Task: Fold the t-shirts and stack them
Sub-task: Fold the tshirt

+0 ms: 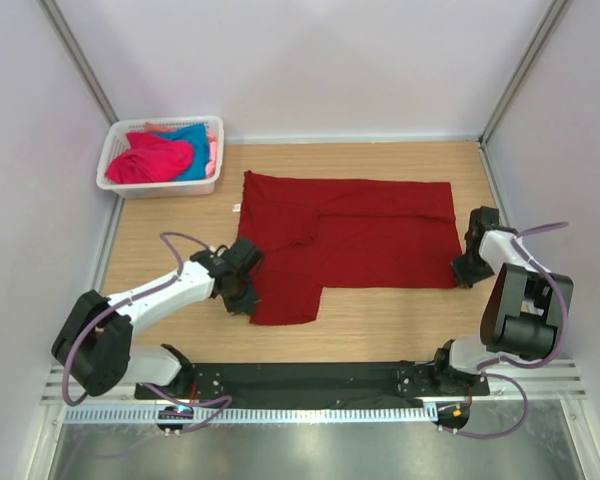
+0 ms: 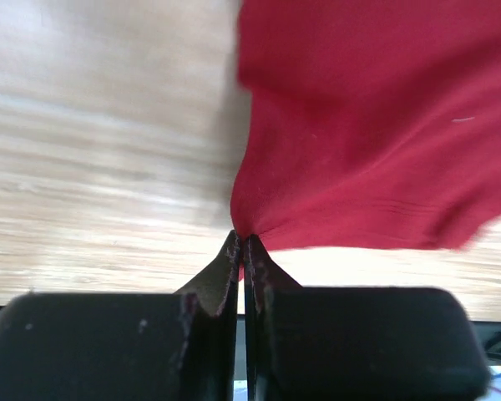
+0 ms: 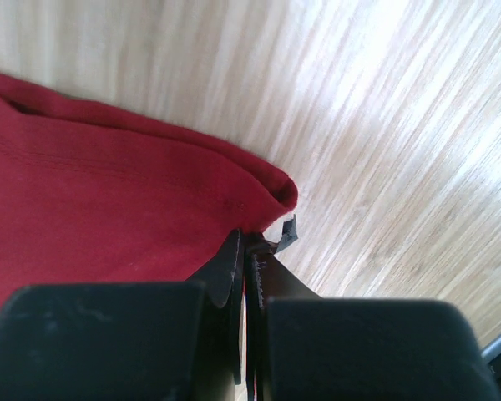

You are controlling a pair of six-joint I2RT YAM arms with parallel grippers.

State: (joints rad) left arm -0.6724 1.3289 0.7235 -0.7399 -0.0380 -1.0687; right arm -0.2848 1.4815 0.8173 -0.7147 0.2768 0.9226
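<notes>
Where the left gripper (image 2: pixel 240 241) meets the cloth, its 2 fingers are pressed together on a bunched bit of the dark red shirt (image 2: pixel 376 125), which fans up and to the right from the pinch in the left wrist view. From above, that pinch sits on the shirt's left edge, on the lower left flap that juts toward the arms. The right gripper (image 3: pixel 247 238) is likewise closed tight on the same shirt, nipping its rolled hem right at a corner, with the bare wooden table (image 3: pixel 384 125) beyond; the top view puts this grip at the shirt's lower right corner. The shirt lies spread across the middle of the table between the 2 arms, partly folded, with a layer doubled over along its upper part, and a small white label (image 1: pixel 237 208) shows at its upper left edge. Well apart from it, at the far left corner of the table, stands a white basket (image 1: pixel 160 188) holding a bright pink shirt (image 1: pixel 150 162) and a turquoise shirt (image 1: pixel 194 140), the pink one lying to the turquoise one's left.
</notes>
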